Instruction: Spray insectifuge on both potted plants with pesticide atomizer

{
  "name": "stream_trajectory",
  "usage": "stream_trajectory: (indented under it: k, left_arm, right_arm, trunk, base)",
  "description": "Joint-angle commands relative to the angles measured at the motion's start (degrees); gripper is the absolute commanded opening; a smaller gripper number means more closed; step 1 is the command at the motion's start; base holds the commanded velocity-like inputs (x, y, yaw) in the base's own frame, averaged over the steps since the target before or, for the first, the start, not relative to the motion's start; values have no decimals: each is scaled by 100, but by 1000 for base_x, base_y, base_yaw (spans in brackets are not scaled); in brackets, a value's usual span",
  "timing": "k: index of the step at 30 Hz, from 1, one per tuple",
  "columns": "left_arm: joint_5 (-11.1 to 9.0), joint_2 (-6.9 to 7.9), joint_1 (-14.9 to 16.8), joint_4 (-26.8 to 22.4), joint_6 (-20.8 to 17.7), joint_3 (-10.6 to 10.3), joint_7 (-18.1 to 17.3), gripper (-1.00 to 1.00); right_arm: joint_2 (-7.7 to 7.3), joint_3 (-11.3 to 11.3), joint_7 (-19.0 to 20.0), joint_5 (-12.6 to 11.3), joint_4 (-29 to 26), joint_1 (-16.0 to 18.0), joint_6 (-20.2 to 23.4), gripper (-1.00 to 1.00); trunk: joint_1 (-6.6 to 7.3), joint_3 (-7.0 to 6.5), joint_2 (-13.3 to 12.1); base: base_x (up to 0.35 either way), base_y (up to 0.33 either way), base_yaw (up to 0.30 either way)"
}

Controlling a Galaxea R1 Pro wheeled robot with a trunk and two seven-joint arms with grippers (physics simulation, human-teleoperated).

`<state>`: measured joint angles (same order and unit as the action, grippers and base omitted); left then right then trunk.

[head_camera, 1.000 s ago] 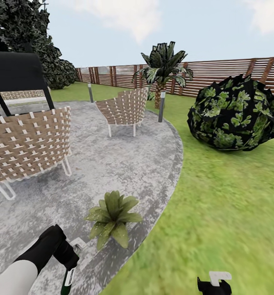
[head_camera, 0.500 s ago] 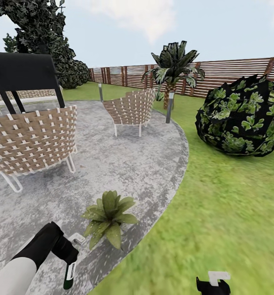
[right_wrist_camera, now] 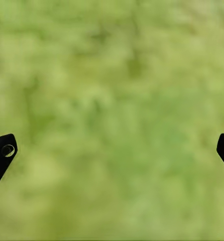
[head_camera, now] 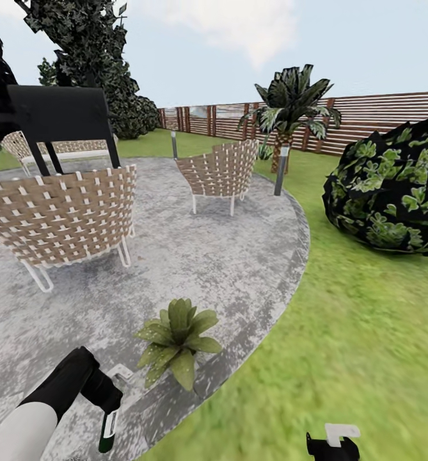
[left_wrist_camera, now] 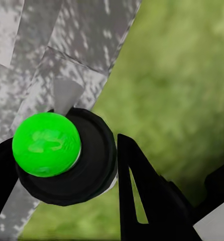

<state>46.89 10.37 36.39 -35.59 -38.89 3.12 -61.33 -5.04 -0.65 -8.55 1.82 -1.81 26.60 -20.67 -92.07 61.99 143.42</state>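
My left gripper (head_camera: 105, 400) hangs low at the left over the grey patio, shut on the pesticide atomizer (head_camera: 107, 430). The dark green bottle points downward, and the gripper's white bracket sticks out toward a potted plant (head_camera: 177, 342). That low rosette of speckled green leaves sits near the patio's edge, just right of the bottle. In the left wrist view the atomizer (left_wrist_camera: 46, 144) is seen end-on as a green disc in a dark ring, between the left gripper's (left_wrist_camera: 62, 170) black fingers (left_wrist_camera: 142, 201). My right gripper (right_wrist_camera: 112, 153) is wide open above the lawn, also seen at the frame's bottom edge (head_camera: 332, 445).
Three woven chairs (head_camera: 63, 214) (head_camera: 221, 171) and a black-framed table (head_camera: 60, 115) stand on the round patio (head_camera: 226, 256). Grey posts (head_camera: 280, 169) line its rim. A palm (head_camera: 290, 105), a big dark bush (head_camera: 393, 192) and the slatted fence (head_camera: 380, 118) lie beyond, with open lawn to the right.
The whole view has swung left, so chairs, palm and bush sit further right in the picture. Both arms hold their pose and the atomizer stays in the left gripper.
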Motion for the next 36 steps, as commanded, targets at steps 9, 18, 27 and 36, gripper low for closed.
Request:
stream_trajectory:
  k: [9, 18, 27, 36]
  left_arm:
    - [44, -1, 210, -288, -826, -29, -348, -100]
    - [363, 97, 257, -307, -902, -674, -1307, -100]
    - [408, 97, 246, -309, -910, -673, -1312, -100]
    - [408, 97, 230, -308, -914, -671, -1312, -100]
  right_arm:
    - [-7, -5, -24, 20, 5, 3, -11, 100]
    - [-29, 1, -17, 27, 12, 3, -9, 100]
    - [-14, 4, -15, 21, 5, 3, -8, 100]
    - [-15, 4, -20, 20, 5, 3, -7, 100]
  trunk:
    - [1, -26, 2]
    - [1, -43, 2]
    - [1, -43, 2]
    - [1, -43, 2]
  base:
    - [0, 0, 262]
    - [203, -109, 168]
    - [101, -241, 1]
    - [23, -273, 192]
